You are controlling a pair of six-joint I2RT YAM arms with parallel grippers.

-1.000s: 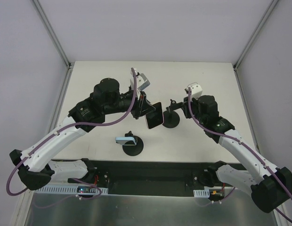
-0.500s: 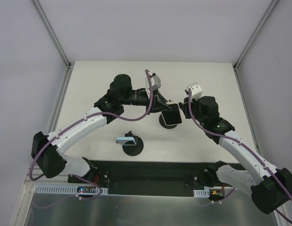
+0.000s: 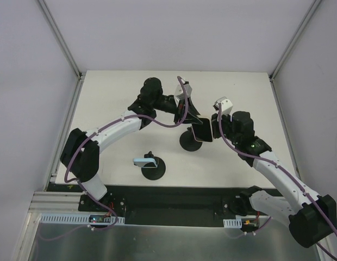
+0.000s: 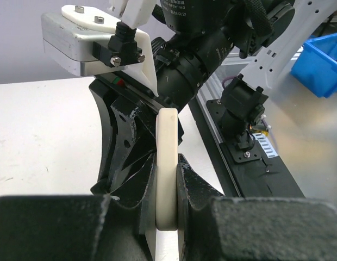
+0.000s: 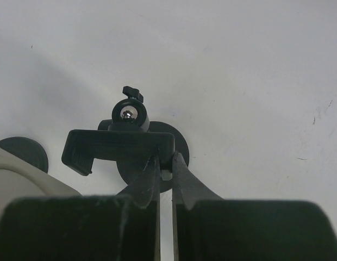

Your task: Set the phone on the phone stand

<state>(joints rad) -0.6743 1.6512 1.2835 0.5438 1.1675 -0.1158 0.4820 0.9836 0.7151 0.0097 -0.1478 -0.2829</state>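
My left gripper is shut on the phone, which shows edge-on as a cream slab between the fingers. From above, the phone shows its dark face and hangs over the black phone stand at mid-table, with the left gripper just behind it. In the right wrist view the stand's cradle sits on a ball joint over its round base. My right gripper is shut on the cradle's right end. The right gripper sits right of the phone.
A second black stand carrying a light-blue piece stands nearer the front, left of centre. Its round base shows at the right wrist view's left edge. Both arms crowd the table's middle.
The left arm swung right and carried the phone from left of the stand to over it. The right gripper closed on the stand's cradle, and the stand's base shifted slightly left.
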